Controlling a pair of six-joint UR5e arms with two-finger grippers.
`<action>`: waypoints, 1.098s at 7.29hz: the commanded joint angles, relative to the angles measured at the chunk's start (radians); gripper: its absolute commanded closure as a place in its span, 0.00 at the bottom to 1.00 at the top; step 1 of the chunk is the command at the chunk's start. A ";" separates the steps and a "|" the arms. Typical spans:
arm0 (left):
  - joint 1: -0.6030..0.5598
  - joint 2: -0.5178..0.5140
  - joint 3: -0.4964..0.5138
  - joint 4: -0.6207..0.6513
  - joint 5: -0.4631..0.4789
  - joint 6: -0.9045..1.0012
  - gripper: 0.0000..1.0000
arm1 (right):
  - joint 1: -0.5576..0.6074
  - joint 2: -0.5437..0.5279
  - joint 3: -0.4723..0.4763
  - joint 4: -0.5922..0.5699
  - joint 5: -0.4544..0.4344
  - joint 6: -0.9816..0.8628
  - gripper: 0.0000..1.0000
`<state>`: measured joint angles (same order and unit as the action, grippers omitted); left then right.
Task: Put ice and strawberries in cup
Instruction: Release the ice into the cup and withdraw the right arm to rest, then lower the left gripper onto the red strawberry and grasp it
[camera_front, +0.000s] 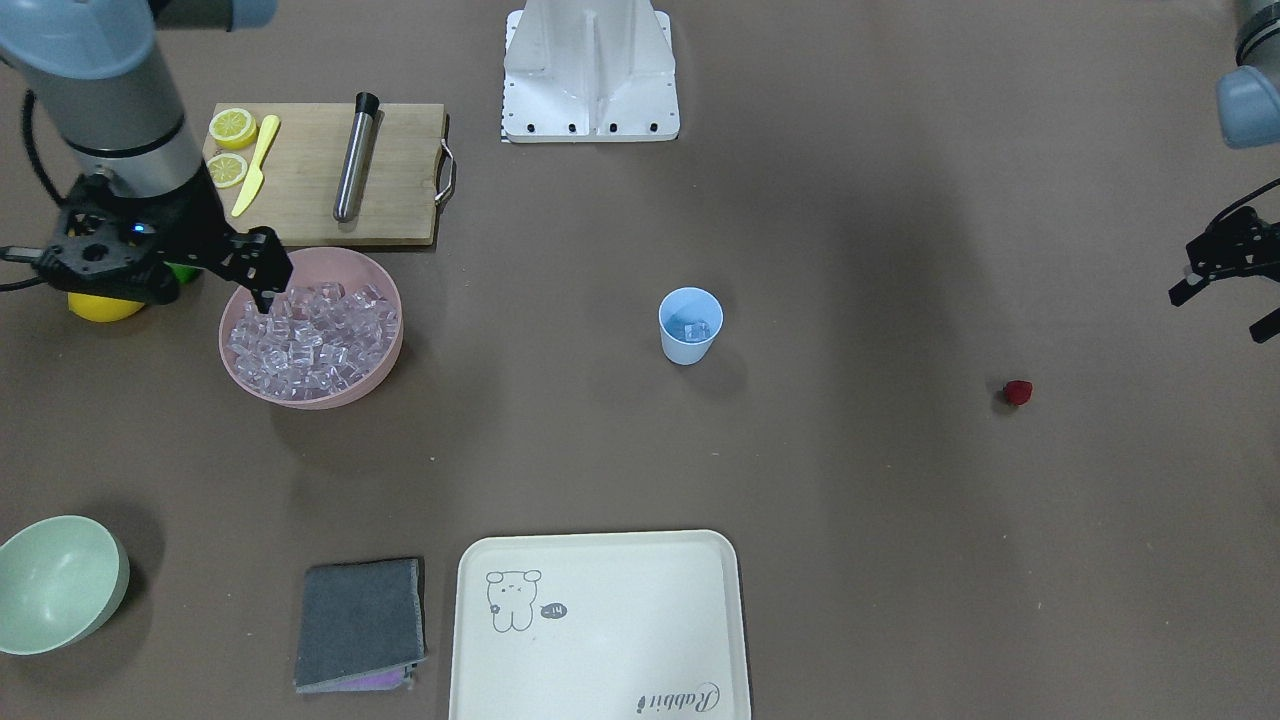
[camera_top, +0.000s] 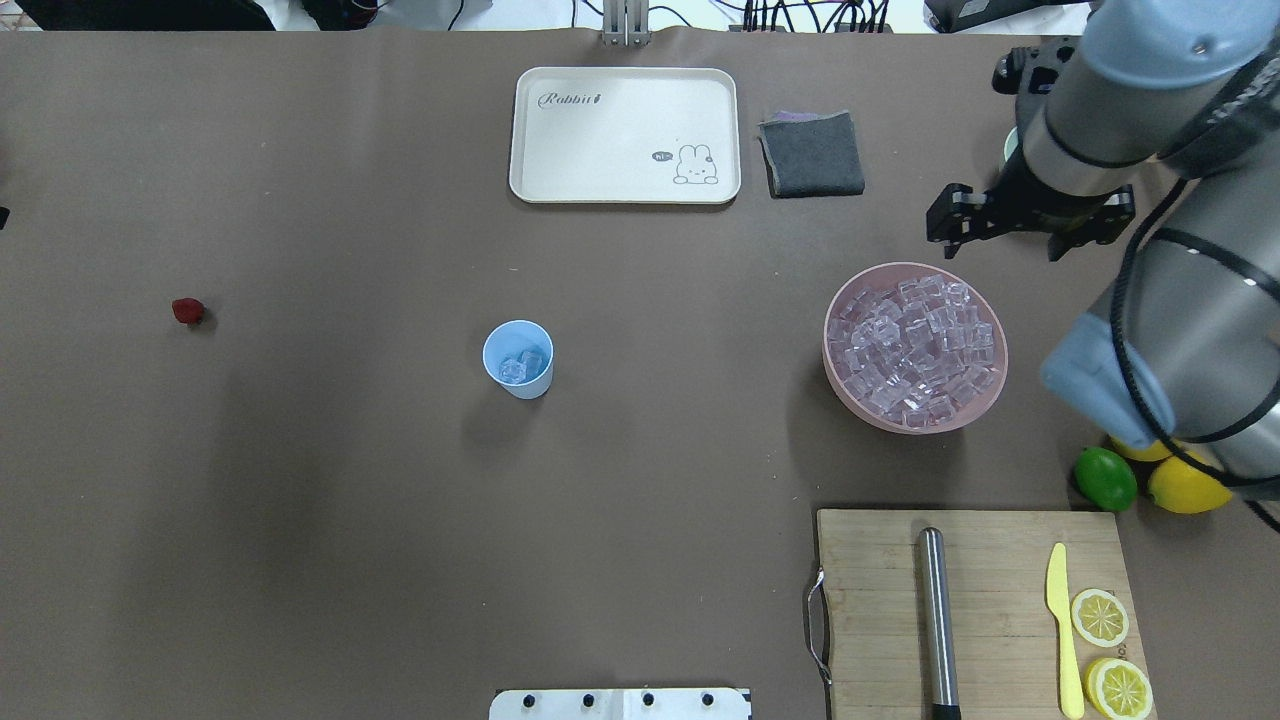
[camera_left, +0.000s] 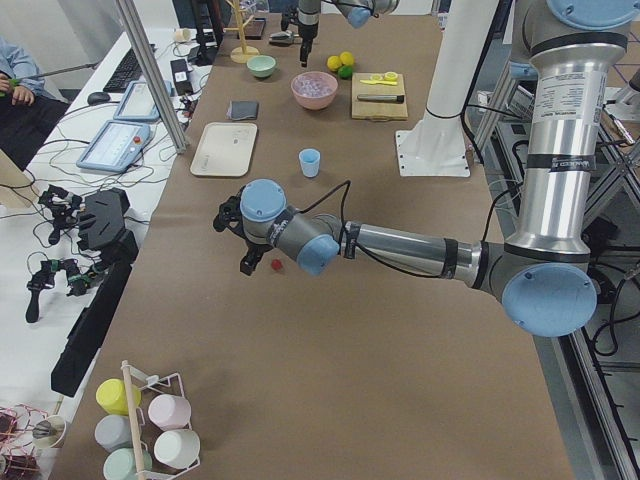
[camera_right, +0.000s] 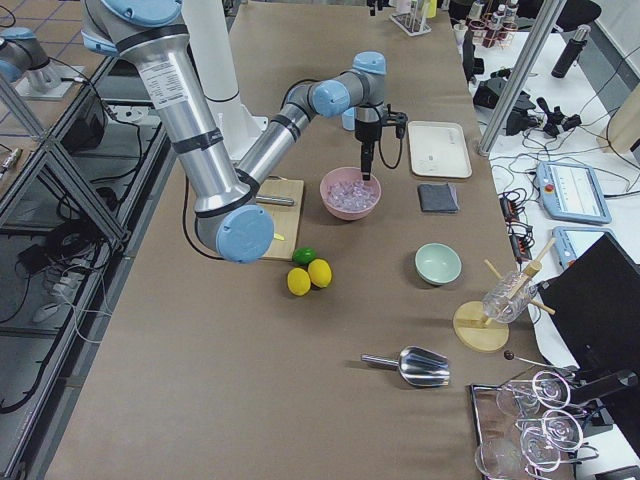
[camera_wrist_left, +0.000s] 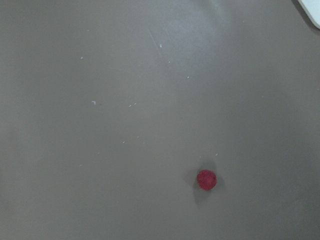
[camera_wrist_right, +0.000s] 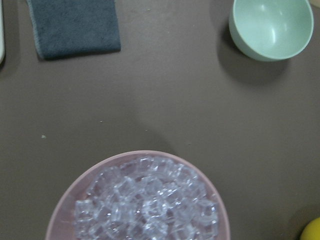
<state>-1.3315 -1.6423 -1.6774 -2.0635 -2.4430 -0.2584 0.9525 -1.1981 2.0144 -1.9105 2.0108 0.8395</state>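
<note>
The light blue cup (camera_front: 690, 345) stands mid-table with a few ice cubes in it. A pile of ice (camera_front: 312, 335) fills the pink bowl (camera_front: 312, 400). Just above the ice hangs my right gripper (camera_front: 265, 295), at the bowl's edge nearest the cutting board; its fingers are open. One small red strawberry (camera_front: 1018, 392) lies alone on the table. My left gripper (camera_front: 1225, 310) hovers near the strawberry (camera_wrist_left: 206, 180), open and holding nothing.
A wooden cutting board (camera_top: 1000, 600) carries a steel rod, a yellow knife and lemon halves. A lime (camera_top: 1105, 478) and lemons lie beside it. A cream tray (camera_top: 625, 135), a grey cloth (camera_top: 812, 155) and a pale green bowl (camera_front: 55, 585) sit along the far edge.
</note>
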 joint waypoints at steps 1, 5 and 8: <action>0.072 -0.042 -0.002 -0.004 0.030 -0.108 0.01 | 0.197 -0.284 -0.015 0.296 0.170 -0.278 0.00; 0.242 -0.097 0.011 -0.006 0.180 -0.237 0.02 | 0.565 -0.517 -0.189 0.413 0.301 -0.799 0.00; 0.248 -0.097 0.037 -0.010 0.217 -0.231 0.02 | 0.722 -0.638 -0.244 0.462 0.289 -1.052 0.00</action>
<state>-1.0863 -1.7387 -1.6558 -2.0723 -2.2353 -0.4912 1.6114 -1.7763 1.7859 -1.4799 2.3017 -0.0855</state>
